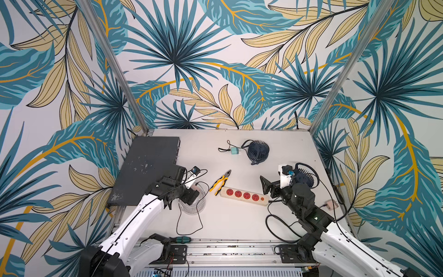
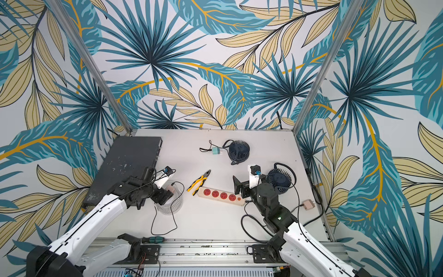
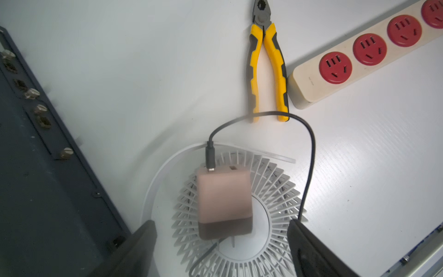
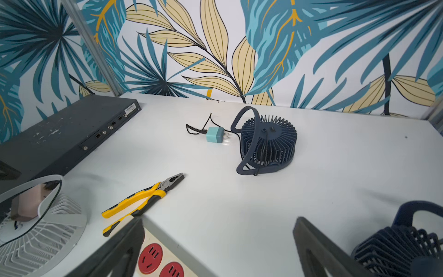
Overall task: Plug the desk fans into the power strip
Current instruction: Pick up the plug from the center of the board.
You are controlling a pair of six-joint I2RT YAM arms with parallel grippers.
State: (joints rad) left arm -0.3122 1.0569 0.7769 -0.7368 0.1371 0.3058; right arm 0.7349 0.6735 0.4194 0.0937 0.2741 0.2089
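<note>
The left pincer (image 3: 221, 223) hovered with jaws spread and touching nothing, one on either side of a pink plug adapter (image 3: 224, 194) that lay on the grille of the white desk fan (image 3: 271, 191), low in the centre of the left wrist view. The power strip (image 1: 243, 196) lay on the bench (image 1: 227, 223) at centre frame in both top views, its four red sockets all free and yellow pliers (image 1: 220, 182) just beside its left end. The right pincer (image 4: 218, 220) stood released and empty near the strip's right end. A clean pickup appeared to call for closing squarely on the adapter's flat sides, clear of the black cable (image 3: 309, 148), so the fan would not drag along.
</note>
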